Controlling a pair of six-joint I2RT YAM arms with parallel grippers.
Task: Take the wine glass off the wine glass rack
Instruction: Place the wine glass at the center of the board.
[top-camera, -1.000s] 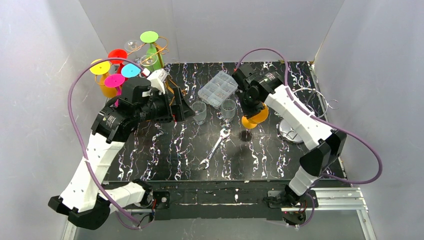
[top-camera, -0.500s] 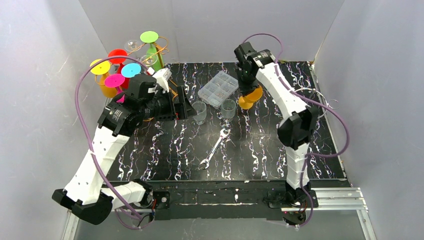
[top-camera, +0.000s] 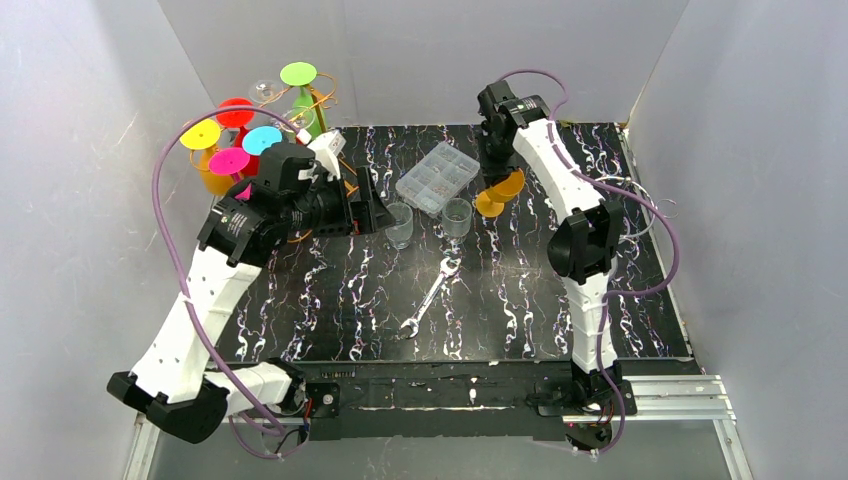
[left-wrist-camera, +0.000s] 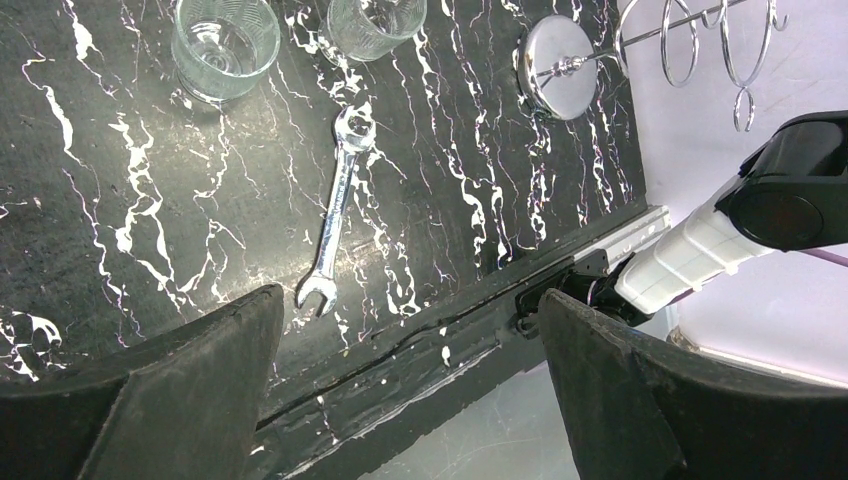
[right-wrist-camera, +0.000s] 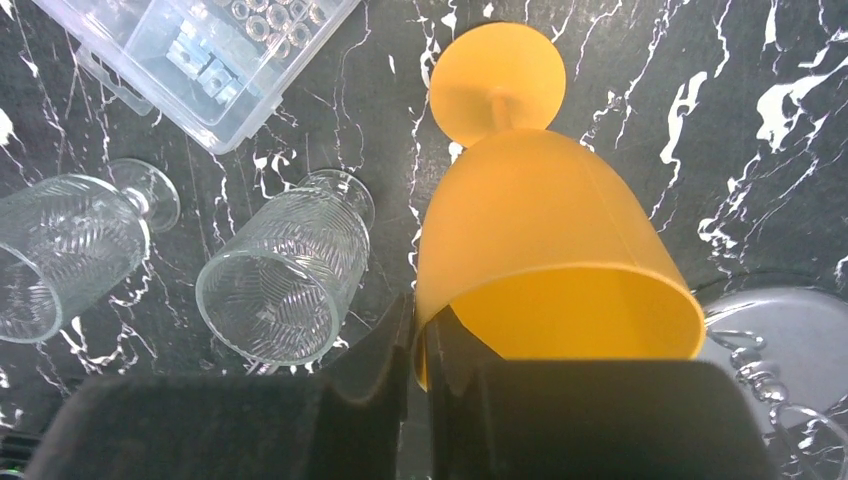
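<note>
Pinching smooth orange wine glass (right-wrist-camera: 545, 230) rim: right gripper (right-wrist-camera: 420, 345); ribbed glasses (right-wrist-camera: 285, 280) beside.

Far-side passage was blocked by clear glasses (top-camera: 457, 215), a parts box (top-camera: 435, 177) and an orange wine glass (top-camera: 497, 192); nearer, only by a wrench (top-camera: 430, 295).

One orange wine glass (right-wrist-camera: 540, 230) is in the right tool (right-wrist-camera: 420, 325). Two clear glasses (right-wrist-camera: 285, 280) sit just beside that tool. There is one box (top-camera: 435, 177) and one wrench (top-camera: 430, 295). There are two racks: one silver rack (left-wrist-camera: 557, 65), and one wire rack (top-camera: 328, 92) with five bright glasses (top-camera: 262, 140) behind the left tool (left-wrist-camera: 410, 300).
</note>
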